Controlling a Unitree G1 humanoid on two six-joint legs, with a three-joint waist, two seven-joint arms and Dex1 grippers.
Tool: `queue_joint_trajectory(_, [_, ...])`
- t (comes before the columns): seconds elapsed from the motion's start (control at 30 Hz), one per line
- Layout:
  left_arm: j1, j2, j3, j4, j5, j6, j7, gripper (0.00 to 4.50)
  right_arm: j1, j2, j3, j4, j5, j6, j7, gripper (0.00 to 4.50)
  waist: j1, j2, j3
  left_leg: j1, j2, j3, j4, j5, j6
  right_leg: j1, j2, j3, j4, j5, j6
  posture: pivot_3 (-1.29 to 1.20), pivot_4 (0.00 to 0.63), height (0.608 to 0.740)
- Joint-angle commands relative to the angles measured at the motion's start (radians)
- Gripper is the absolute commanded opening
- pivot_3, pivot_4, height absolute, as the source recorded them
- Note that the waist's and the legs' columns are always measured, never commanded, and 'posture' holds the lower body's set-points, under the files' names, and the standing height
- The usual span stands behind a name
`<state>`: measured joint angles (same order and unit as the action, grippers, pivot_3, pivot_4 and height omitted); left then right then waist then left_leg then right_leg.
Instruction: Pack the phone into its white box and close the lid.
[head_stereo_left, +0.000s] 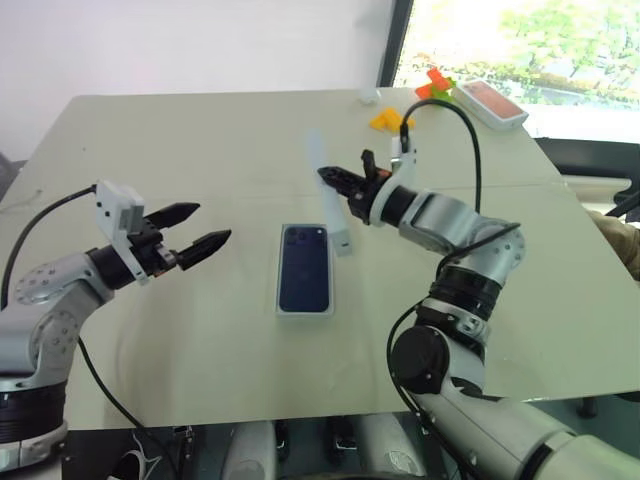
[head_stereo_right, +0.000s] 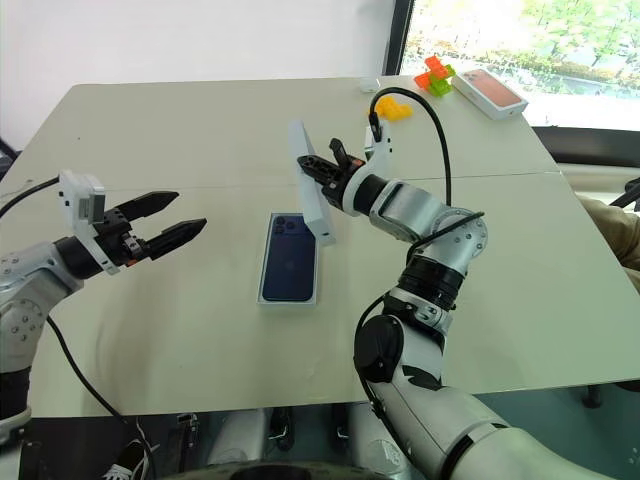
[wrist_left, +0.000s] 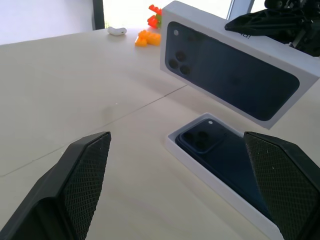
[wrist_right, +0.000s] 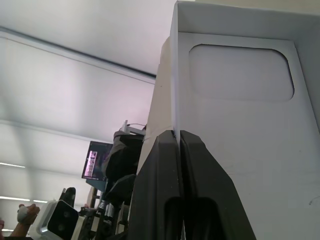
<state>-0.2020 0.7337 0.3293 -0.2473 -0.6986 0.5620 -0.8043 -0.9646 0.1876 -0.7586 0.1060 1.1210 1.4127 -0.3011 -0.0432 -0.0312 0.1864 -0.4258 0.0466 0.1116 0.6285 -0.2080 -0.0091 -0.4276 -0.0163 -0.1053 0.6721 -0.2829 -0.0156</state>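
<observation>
Left eye view: the lid (head_stereo_left: 328, 190) is pinched on edge by the right claw (head_stereo_left: 338, 182) (left claw (head_stereo_left: 190, 228) spread, empty) and could be dropped crooked over the phone (head_stereo_left: 304, 268) in the white box (head_stereo_left: 281, 297).

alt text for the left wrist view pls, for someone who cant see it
A dark navy-blue glossy phone lies in a shallow white cardboard box on a pale table. Above it the shut right gripper holds the white lid tilted, its dark phone picture facing the camera, framed by the open left gripper's black fingers.
</observation>
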Motion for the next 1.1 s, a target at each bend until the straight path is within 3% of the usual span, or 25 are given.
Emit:
queue_joint_trajectory(0.03, [-0.019,-0.003,0.01,-0.014,-0.009,-0.009,0.0,4.5,-0.007,0.233,0.067,-0.001,0.149,-0.073,-0.074,0.08,0.0,0.0,0.0,0.0,0.0,0.0,0.0,0.0,0.0,0.0,0.0,0.0,0.0,0.0,0.0,0.0,0.15,0.737])
queue_joint_trajectory(0.43, [-0.013,-0.009,0.013,-0.01,-0.004,-0.012,0.0,4.5,0.096,0.176,0.342,0.008,0.467,-0.313,-0.251,0.08,0.0,0.0,0.0,0.0,0.0,0.0,0.0,0.0,0.0,0.0,0.0,0.0,-0.001,-0.002,0.004,0.0,0.15,0.737])
queue_joint_trajectory(0.77, [0.02,0.021,0.079,-0.005,-0.048,-0.004,-0.055,4.5,0.179,0.132,0.527,-0.01,0.587,-0.449,-0.295,0.08,-0.001,0.0,0.0,-0.001,0.0,0.0,0.0,0.0,0.0,0.0,0.0,0.0,-0.001,-0.002,0.004,0.0,0.15,0.737])
queue_joint_trajectory(1.1, [0.039,0.062,0.127,-0.005,-0.091,0.025,-0.09,4.5,0.231,0.104,0.634,-0.013,0.652,-0.546,-0.315,0.08,0.0,0.0,0.0,-0.001,0.001,0.0,0.0,0.0,0.0,0.0,0.0,0.0,-0.002,-0.002,0.004,0.0,0.15,0.737])
